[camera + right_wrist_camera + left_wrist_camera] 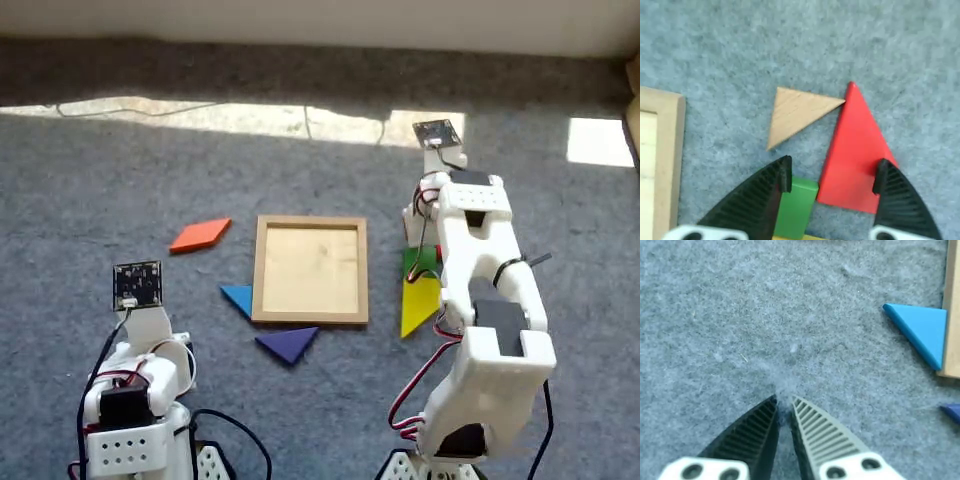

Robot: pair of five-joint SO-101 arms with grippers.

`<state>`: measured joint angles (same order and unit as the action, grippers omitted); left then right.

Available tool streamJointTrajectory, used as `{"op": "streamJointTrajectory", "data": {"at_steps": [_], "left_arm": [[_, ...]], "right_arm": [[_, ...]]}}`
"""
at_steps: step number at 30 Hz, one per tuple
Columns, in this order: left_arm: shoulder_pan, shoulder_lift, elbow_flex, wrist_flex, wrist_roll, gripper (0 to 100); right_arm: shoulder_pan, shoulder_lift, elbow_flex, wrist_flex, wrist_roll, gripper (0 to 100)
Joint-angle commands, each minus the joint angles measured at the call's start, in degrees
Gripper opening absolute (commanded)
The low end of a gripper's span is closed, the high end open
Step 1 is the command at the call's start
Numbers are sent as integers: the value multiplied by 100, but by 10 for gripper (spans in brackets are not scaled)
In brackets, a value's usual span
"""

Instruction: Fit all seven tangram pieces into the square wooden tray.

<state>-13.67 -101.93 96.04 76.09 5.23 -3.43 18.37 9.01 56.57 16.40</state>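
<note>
The square wooden tray (310, 270) lies on the grey carpet with nothing inside. Around it lie an orange parallelogram (200, 235), a light blue triangle (238, 298) against its left edge, a dark blue triangle (288, 343) in front, and a green square (420, 262) and yellow triangle (420, 305) on its right. My right gripper (832, 175) hangs open above the red triangle (855, 150), with the green square (795, 207) by one finger and a plain wooden triangle (795, 112) just beyond. My left gripper (785, 402) is shut over bare carpet, short of the light blue triangle (922, 332).
The right arm (485, 300) stretches along the tray's right side and covers part of the pieces there. The left arm (135, 380) stays folded at the front left. A sunlit strip (250, 118) crosses the carpet behind the tray. The tray's frame (665, 150) borders the right wrist view.
</note>
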Motion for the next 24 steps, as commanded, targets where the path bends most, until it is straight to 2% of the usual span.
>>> {"op": "streamJointTrajectory", "data": {"at_steps": [1, 10, 14, 16, 24], "left_arm": [[-57, -224, 119, 44, -26, 6], [-57, -224, 119, 44, -26, 6], [-57, -224, 119, 44, -26, 6], [-57, -224, 119, 44, -26, 6], [-57, -224, 119, 44, -26, 6]], "right_arm": [[259, 48, -312, -84, 62, 259], [567, 356, -312, -48, 26, 252], [787, 365, -312, -48, -18, 166], [919, 365, -312, -40, -369, 139], [1464, 365, -286, -40, -1591, 139]]}}
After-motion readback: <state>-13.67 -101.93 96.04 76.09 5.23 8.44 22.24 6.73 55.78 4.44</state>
